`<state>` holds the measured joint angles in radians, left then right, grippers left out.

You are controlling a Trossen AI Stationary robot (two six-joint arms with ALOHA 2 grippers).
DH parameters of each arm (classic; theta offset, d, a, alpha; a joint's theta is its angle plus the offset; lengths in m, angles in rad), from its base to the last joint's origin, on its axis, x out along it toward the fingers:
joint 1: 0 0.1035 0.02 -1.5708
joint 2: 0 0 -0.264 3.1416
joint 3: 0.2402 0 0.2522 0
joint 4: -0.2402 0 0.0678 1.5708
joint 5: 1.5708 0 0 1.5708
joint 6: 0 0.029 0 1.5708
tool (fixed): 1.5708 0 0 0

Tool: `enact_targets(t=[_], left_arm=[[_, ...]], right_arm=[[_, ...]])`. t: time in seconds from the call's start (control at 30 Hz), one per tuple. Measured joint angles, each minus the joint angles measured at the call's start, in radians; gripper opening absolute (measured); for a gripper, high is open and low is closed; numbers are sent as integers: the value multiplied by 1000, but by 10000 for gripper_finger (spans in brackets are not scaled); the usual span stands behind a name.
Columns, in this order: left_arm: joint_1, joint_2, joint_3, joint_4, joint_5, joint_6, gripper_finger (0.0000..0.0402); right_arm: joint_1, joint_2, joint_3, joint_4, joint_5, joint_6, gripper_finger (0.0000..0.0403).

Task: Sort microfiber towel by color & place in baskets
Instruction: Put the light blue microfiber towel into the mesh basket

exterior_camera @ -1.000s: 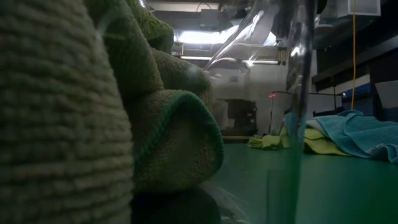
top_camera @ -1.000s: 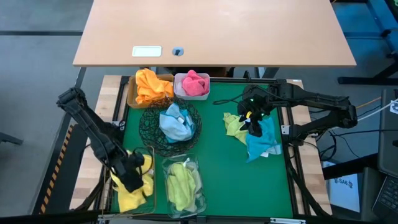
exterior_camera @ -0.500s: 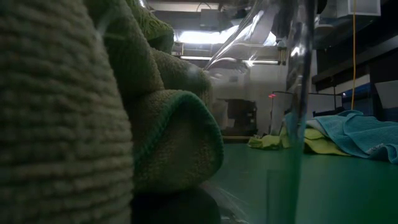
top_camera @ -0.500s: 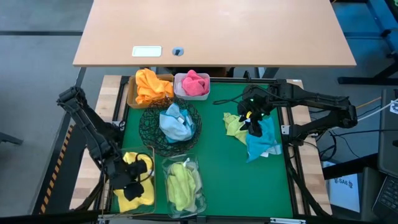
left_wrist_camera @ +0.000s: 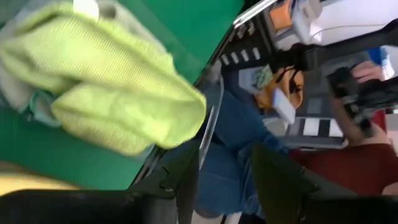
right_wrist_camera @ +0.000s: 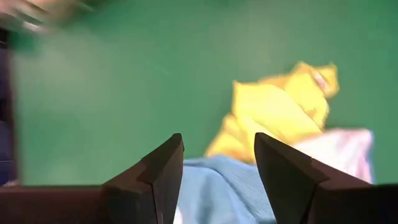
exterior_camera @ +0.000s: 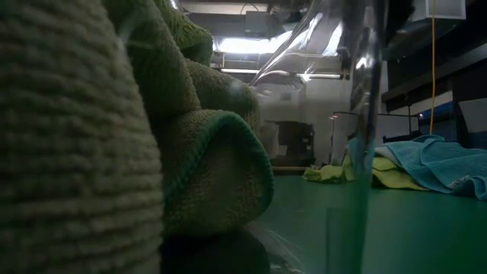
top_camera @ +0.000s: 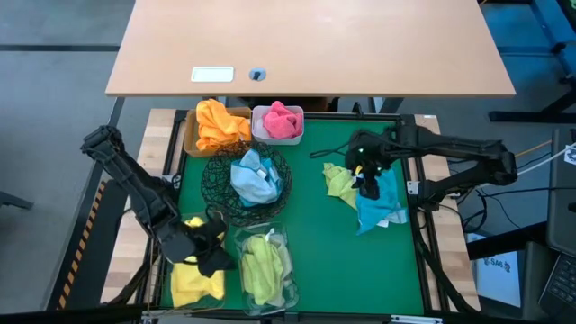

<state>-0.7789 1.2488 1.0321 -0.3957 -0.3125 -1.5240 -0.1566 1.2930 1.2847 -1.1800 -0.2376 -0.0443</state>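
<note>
My left gripper [top_camera: 213, 255] is open over the near left of the table, between the wire basket [top_camera: 176, 290] with yellow towels [top_camera: 196, 283] and the clear tub [top_camera: 288, 286] with green towels [top_camera: 263, 266]. Its wrist view shows open fingers [left_wrist_camera: 224, 180] holding nothing, with a green towel [left_wrist_camera: 112, 102] beyond. My right gripper [top_camera: 364, 178] is open above a loose teal towel [top_camera: 380, 205] and a yellow-green towel [top_camera: 339, 184] lying on the mat. Its wrist view shows the gripper [right_wrist_camera: 217, 168] high over the blue cloth [right_wrist_camera: 217, 193].
Along the far left stand a tan box with orange towels [top_camera: 216, 124] and a white tub with a pink towel [top_camera: 279, 121]. The black mesh bowl [top_camera: 216, 191] holds a light blue towel [top_camera: 254, 178]. Bare green mat [top_camera: 315, 243] lies mid-table. A person [left_wrist_camera: 348, 93] sits beyond the table edge.
My left gripper has swung from over the wire basket toward the table's right, to the basket's edge beside the clear tub. The yellow towel that it covered now lies partly uncovered in the wire basket.
</note>
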Motion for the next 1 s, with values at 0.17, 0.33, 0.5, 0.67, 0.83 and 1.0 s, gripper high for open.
enact_targets(t=[0.17,0.33,0.5,0.67,0.83,1.0], left_arm=[[32,0,0,9,-52,81,137],[94,0,0,9,-152,203,137],[166,0,0,9,-155,314,137],[227,0,0,9,-139,412,137],[274,0,0,8,-122,488,137],[327,0,0,8,-123,593,137]], right_arm=[[0,0,-131,2,170,49,198],[0,0,-263,-5,304,210,198],[-1,0,-374,-4,328,288,198],[-1,0,-459,2,412,354,198],[-1,0,-514,23,405,357,197],[-1,0,-528,38,311,359,163]])
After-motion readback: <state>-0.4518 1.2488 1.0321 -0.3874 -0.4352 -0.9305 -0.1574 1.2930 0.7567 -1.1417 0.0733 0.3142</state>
